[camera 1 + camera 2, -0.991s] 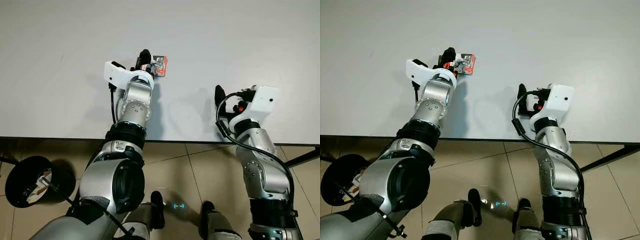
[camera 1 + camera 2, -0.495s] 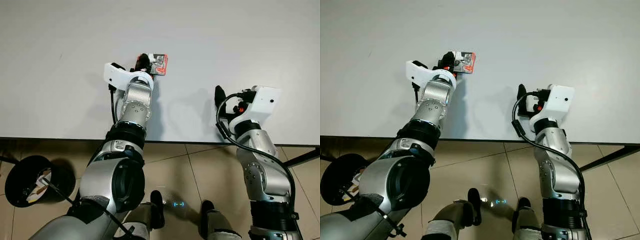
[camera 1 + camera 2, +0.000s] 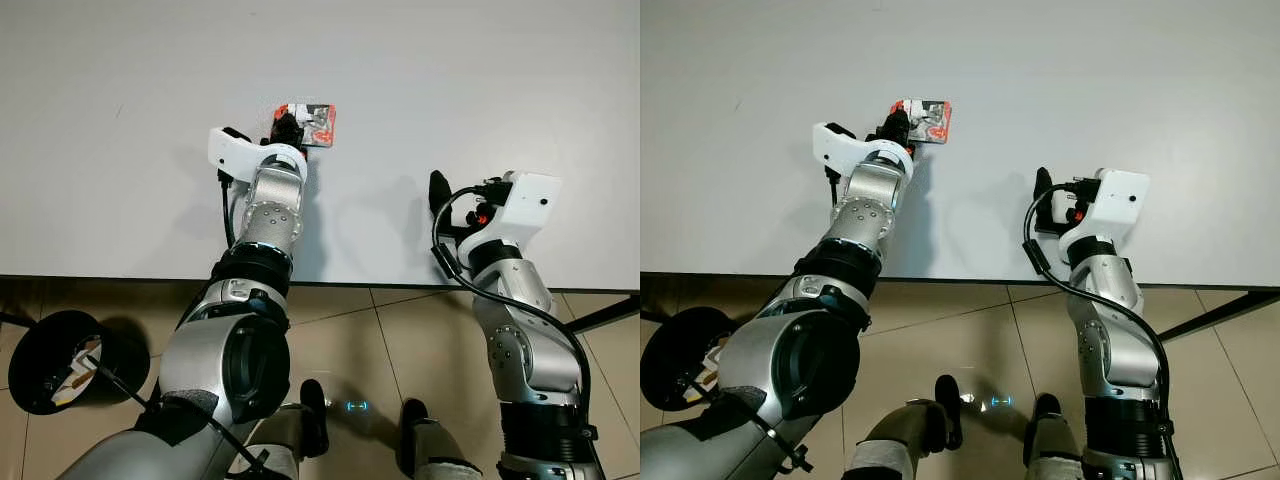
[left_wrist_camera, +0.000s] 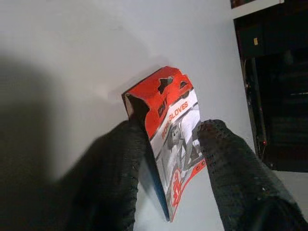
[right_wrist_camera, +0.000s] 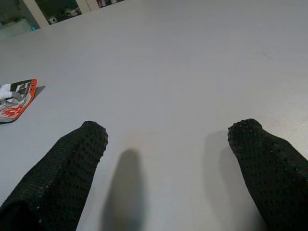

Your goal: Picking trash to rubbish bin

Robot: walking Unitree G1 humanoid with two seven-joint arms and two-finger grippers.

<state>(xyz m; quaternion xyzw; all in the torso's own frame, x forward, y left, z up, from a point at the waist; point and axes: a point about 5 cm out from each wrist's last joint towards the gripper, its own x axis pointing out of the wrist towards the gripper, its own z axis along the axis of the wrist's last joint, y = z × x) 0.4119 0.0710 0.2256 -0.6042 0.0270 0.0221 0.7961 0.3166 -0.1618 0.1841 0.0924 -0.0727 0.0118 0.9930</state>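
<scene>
Left gripper [image 4: 168, 144] at the box [image 4: 169, 139]
Box between its fingers [image 4: 120, 163], on the desk [image 3: 120, 80]; right gripper [image 5: 166, 144] spread, near the front edge.

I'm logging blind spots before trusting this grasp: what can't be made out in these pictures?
- Glove packet: far face hidden by the left gripper fingers; small print blurred.
- Rubbish bin: contents too small.
- Table: underside hidden by its top.

On the flat white table [image 3: 120, 90], the flattened red-and-white cardboard glove box [image 3: 312, 123] lies at eleven o'clock. Round black rubbish bin [image 3: 45, 362] sits on the tiled floor [image 3: 400, 340] at eight o'clock, before the table's near edge.
</scene>
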